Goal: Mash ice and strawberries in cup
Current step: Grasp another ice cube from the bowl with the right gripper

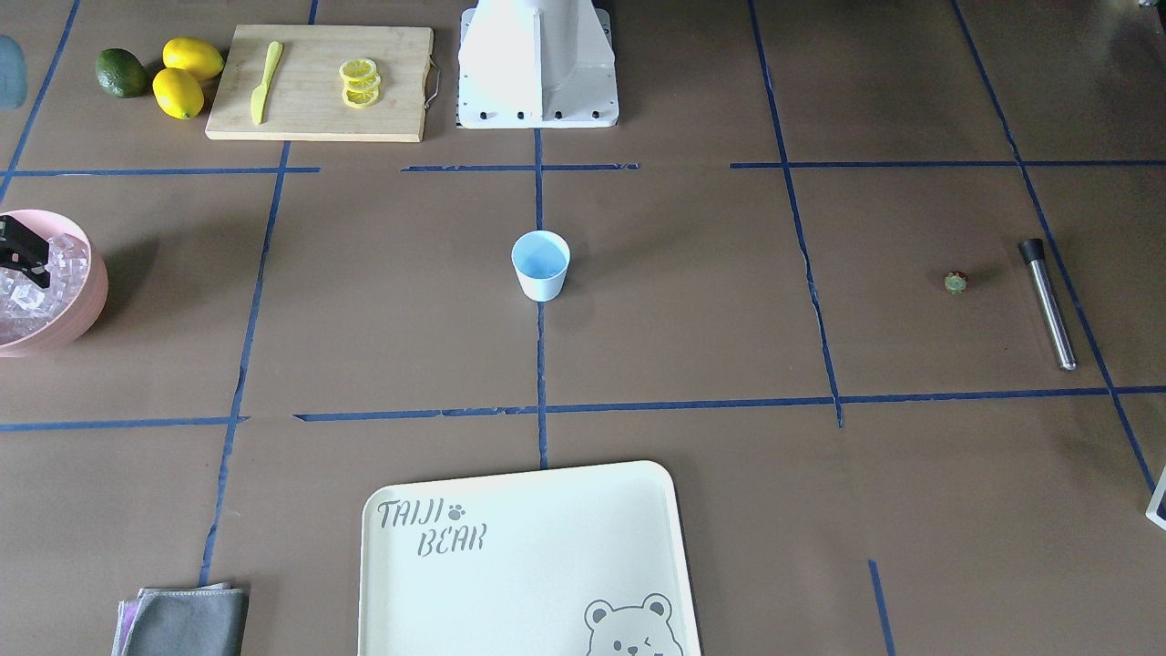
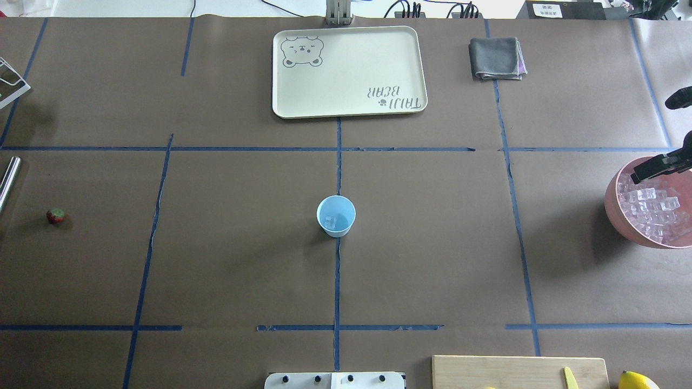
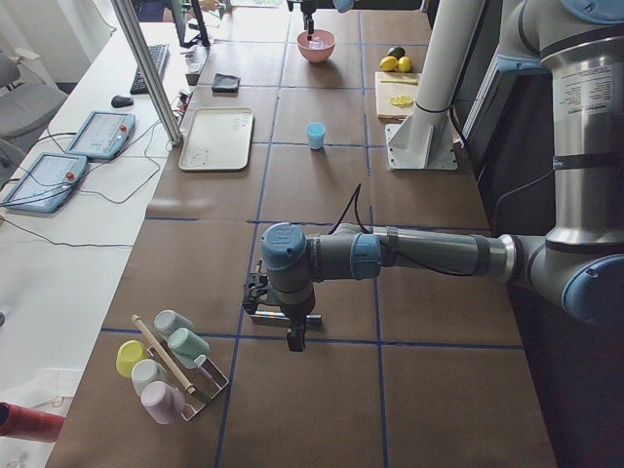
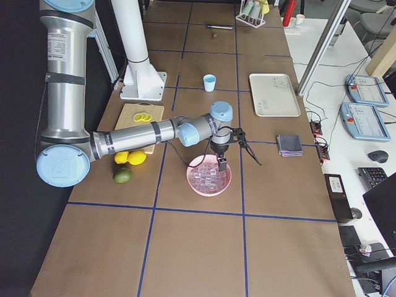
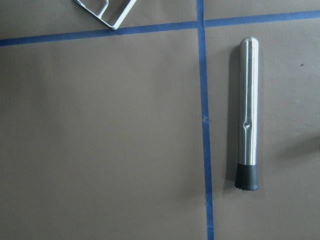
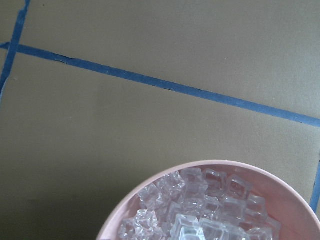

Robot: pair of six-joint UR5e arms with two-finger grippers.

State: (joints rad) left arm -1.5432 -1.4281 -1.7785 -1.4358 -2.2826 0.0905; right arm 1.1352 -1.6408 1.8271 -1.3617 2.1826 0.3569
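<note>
One small clear ice cube (image 2: 330, 220) shows in the bottom of the light-blue cup (image 2: 335, 216). You find the cup upright at the centre of the overhead view, on the blue tape line down the middle of the brown table (image 2: 227, 259). The rest of the ice (image 2: 651, 213) fills the pink bowl (image 2: 612, 208) at that view's right edge.

The right gripper (image 2: 653, 141) hangs there with its fingers spread wide. One black finger reaches over the upper left of the heap. The other juts in from the frame's right edge above the bowl, outside its rim. You cannot tell whether either finger touches a cube. The right wrist view gives you only the bowl's rim and cubes at the bottom of the frame.

The strawberry (image 2: 55, 216) lies alone near the left edge of the overhead view, well apart from the cup. Just above it, at the very edge, lies a steel muddler (image 2: 8, 181). The left wrist view shows it whole on the right of the frame, its black ridged tip toward the bottom, beside a tape line. The left gripper (image 3: 292, 336) shows only in the left side view, at lower centre, pointing down over the muddler. Whether its fingers are apart or together you cannot tell.

A cream bear-printed tray (image 2: 351, 70) sits at the top centre of the overhead view, with a folded grey cloth (image 2: 494, 58) to its right. The upper left of the front-facing view holds a wooden cutting board (image 1: 392, 82) with lemon slices (image 1: 360, 82).
</note>
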